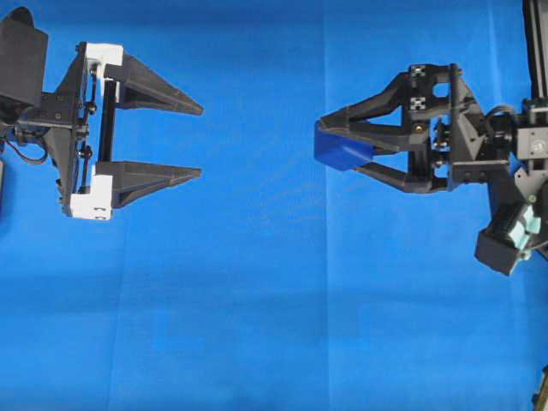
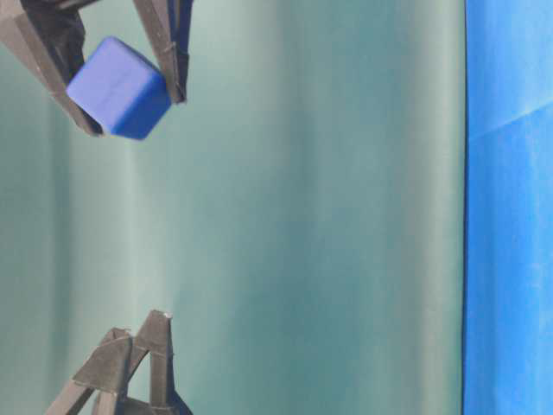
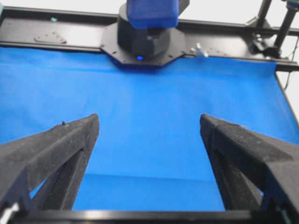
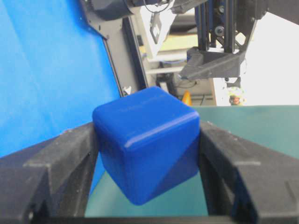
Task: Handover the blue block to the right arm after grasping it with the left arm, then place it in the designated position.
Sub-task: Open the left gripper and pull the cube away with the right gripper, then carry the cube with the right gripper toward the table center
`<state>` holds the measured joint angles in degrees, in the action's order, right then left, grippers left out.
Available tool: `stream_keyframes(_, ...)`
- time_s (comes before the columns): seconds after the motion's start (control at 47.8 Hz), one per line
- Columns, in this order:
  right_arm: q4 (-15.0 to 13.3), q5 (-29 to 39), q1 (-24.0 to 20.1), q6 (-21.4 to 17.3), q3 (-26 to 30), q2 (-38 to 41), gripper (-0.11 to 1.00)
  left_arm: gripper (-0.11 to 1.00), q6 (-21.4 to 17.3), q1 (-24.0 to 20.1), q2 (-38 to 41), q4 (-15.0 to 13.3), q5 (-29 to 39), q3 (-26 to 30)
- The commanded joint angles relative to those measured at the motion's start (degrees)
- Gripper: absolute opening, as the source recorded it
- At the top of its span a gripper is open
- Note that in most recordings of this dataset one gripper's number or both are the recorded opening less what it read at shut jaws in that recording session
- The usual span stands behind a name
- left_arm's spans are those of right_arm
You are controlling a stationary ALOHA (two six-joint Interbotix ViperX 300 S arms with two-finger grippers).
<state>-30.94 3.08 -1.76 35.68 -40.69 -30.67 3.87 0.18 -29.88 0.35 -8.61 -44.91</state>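
pinching blue block (image 1: 341,147) – right fingers (image 1: 355,128), cloth (image 1: 257,300) around.

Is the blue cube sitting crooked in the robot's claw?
Yes, a little. The blue block is pinched between the right gripper's fingers, but it sits tilted, one corner pointing down in the right wrist view. The left gripper is open and empty. Nothing looks broken or dropped.

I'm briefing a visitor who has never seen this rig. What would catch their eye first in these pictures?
First, the blue block, clamped between the fingers of the right gripper at right of centre in the overhead view, above the bright blue cloth. Next, the left gripper facing it from the left, jaws wide open and empty, with clear cloth between the two.
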Motion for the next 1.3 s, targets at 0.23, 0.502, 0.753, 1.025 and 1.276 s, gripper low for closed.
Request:
stream_keyframes(0.23, 0.2, 0.2, -0.3, -0.1, 0.7, -0.7, 0.48, 0.91, 0.0, 0.0, -0.5, 0.1, 0.4, 0.5)
stream_keyframes(0.502, 5.7, 0.2, -0.3, -5.5, 0.7, -1.1, 0.48, 0.91, 0.0, 0.0, -0.6, 0.1, 0.5, 0.5)
stream_keyframes(0.753, 12.7, -0.1, -0.3, -21.0, 0.9, -2.4, 0.48, 0.91, 0.0, 0.0, -0.5, 0.1, 0.5, 0.5)
stream_keyframes(1.025, 14.2, 0.4, -0.3, -40.8, 0.4, -5.0, 0.48, 0.91, 0.0, 0.2, -0.4, 0.1, 0.5, 0.6)
stream_keyframes(1.276, 14.1, 4.0, -0.3, -49.7, 0.4, -5.7, 0.48, 0.91, 0.0, 0.8, 0.0, 0.1, 0.5, 1.0)
